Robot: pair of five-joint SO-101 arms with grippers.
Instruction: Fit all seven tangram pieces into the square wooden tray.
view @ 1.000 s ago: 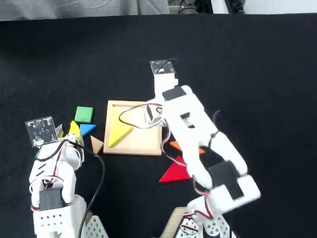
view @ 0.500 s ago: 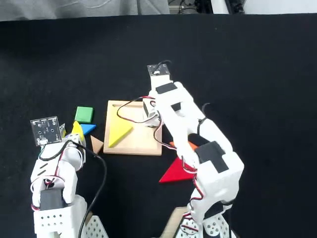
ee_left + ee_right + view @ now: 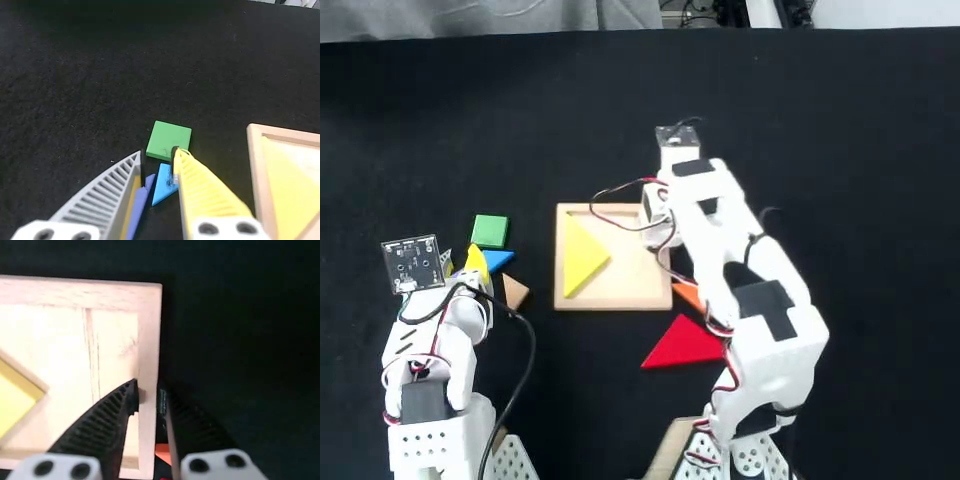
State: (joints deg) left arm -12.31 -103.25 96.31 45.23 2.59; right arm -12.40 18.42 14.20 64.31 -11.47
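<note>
Right end effector [image 3: 147,392] pinches the rim of the wooden tray [image 3: 150,330]; its arm hides most of the orange piece [image 3: 686,294]. Left end effector [image 3: 158,156] hangs narrowly parted, holding nothing.

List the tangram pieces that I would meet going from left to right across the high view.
Green square → tan piece → yellow triangle, inside the wooden tray → red triangle.

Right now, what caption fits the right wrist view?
Right gripper pinches the side wall of the wooden tray, a yellow triangle lying inside.
</note>
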